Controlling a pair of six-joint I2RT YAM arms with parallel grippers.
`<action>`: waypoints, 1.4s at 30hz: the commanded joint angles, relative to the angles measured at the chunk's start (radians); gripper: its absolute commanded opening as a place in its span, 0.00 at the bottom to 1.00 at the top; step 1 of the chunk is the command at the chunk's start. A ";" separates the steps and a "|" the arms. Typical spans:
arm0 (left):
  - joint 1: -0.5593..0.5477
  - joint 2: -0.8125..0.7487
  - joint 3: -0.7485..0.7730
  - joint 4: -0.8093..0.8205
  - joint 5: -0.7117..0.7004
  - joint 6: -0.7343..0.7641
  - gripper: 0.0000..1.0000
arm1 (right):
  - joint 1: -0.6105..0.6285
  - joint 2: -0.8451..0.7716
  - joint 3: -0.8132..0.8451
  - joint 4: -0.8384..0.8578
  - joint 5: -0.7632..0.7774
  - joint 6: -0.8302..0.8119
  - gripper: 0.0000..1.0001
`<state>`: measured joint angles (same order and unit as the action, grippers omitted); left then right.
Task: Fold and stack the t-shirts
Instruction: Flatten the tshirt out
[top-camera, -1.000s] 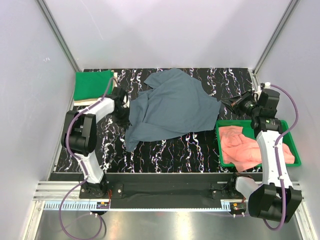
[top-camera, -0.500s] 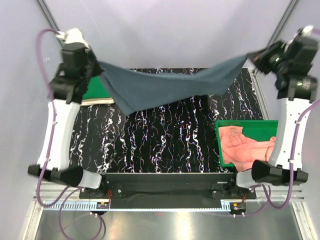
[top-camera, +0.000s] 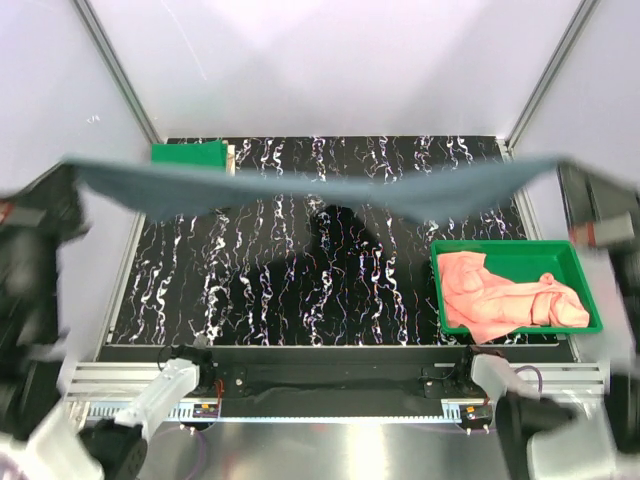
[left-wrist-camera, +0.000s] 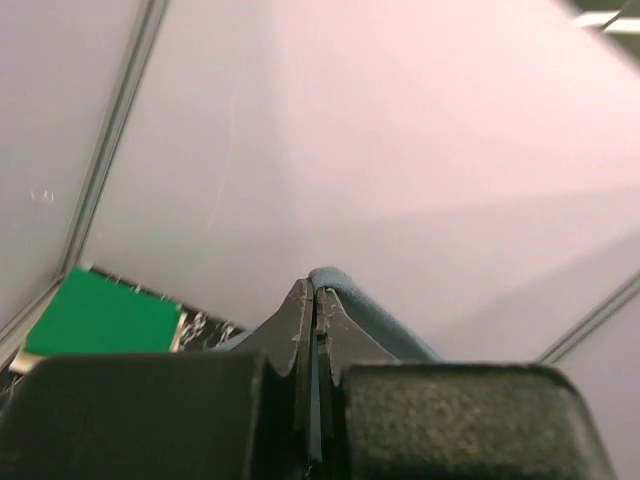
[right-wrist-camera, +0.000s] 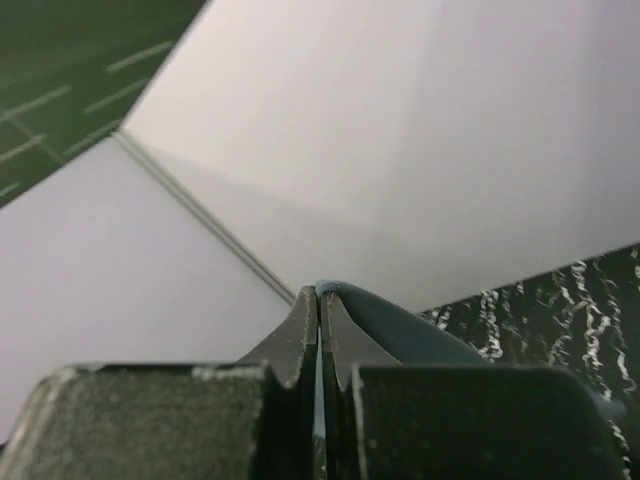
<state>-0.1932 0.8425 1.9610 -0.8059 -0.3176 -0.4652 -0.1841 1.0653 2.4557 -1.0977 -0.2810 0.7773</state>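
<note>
The slate blue-grey t-shirt (top-camera: 320, 190) hangs stretched in a wide, blurred band high above the table, held at both ends. My left gripper (top-camera: 72, 175) is shut on its left end, where cloth (left-wrist-camera: 372, 312) curls over the closed tips (left-wrist-camera: 314, 292). My right gripper (top-camera: 562, 168) is shut on the right end, with cloth (right-wrist-camera: 410, 335) pinched at its tips (right-wrist-camera: 319, 295). A folded bright green t-shirt (top-camera: 188, 155) lies at the back left on a beige one (top-camera: 230, 156). Salmon-pink t-shirts (top-camera: 495, 300) lie crumpled in the tray.
The rigid green plastic tray (top-camera: 560, 250) sits at the right front of the black marbled table (top-camera: 300, 290). White walls with metal corner posts close in the back and sides. Both arms are blurred at the left and right edges of the top view.
Both arms have lifted the blue-grey shirt off the table, then swung higher and wider apart, pulling it taut in the air. Both grippers stayed shut on it.
</note>
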 joint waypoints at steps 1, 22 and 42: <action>0.006 -0.097 -0.025 0.065 0.017 -0.015 0.00 | 0.002 -0.119 -0.044 0.024 0.020 0.086 0.00; 0.040 0.363 -0.247 0.177 -0.003 0.230 0.00 | 0.011 0.502 -0.280 0.596 -0.239 0.126 0.00; 0.374 0.862 -0.611 0.688 0.595 0.198 0.00 | 0.213 1.217 -0.393 1.150 -0.271 0.149 0.00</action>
<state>0.1581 1.6726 1.3014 -0.2085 0.1379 -0.2802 0.0338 2.2467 1.9331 -0.0414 -0.5423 0.9318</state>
